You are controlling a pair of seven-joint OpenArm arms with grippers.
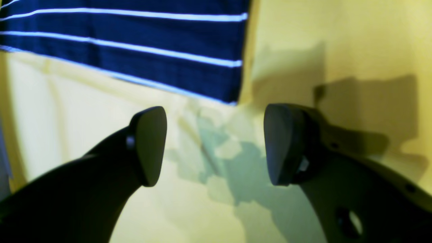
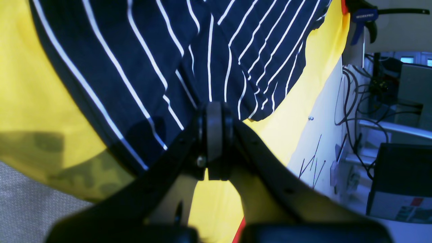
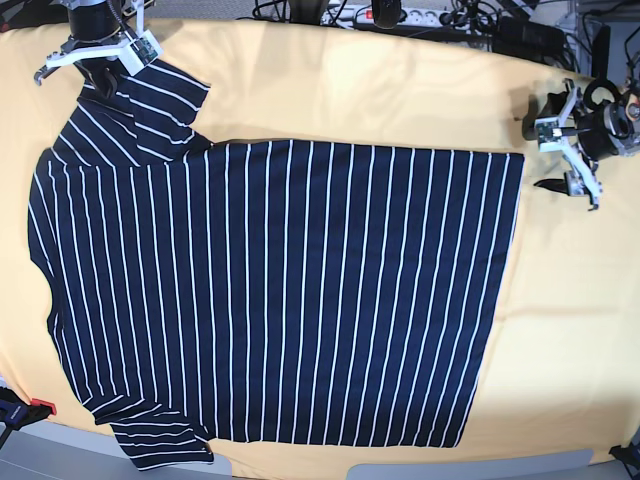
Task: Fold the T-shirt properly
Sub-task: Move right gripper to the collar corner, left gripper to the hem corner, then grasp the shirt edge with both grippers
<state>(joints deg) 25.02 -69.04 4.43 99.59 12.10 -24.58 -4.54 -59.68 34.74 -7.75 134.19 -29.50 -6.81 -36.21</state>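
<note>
Base view: shirt (image 3: 280, 300) spread flat on yellow cloth (image 3: 560, 330). Right wrist view: right gripper (image 2: 214, 131) shut, empty, above sleeve. Left wrist view: left gripper (image 1: 216, 145) gaping, empty, near hem.

A yellow-orange cloth (image 3: 400, 90) covers the worktop from edge to edge, creased lightly near the far side. Behind it, a white power strip (image 3: 350, 14) lies among tangled black cables (image 3: 480, 22). A blue clamp (image 2: 361, 20) grips the cloth at one corner, beside a white wall panel (image 2: 324, 135) hung with looping black wires (image 2: 351, 101). A red-handled clamp (image 3: 22, 410) sits at the near left edge.
</note>
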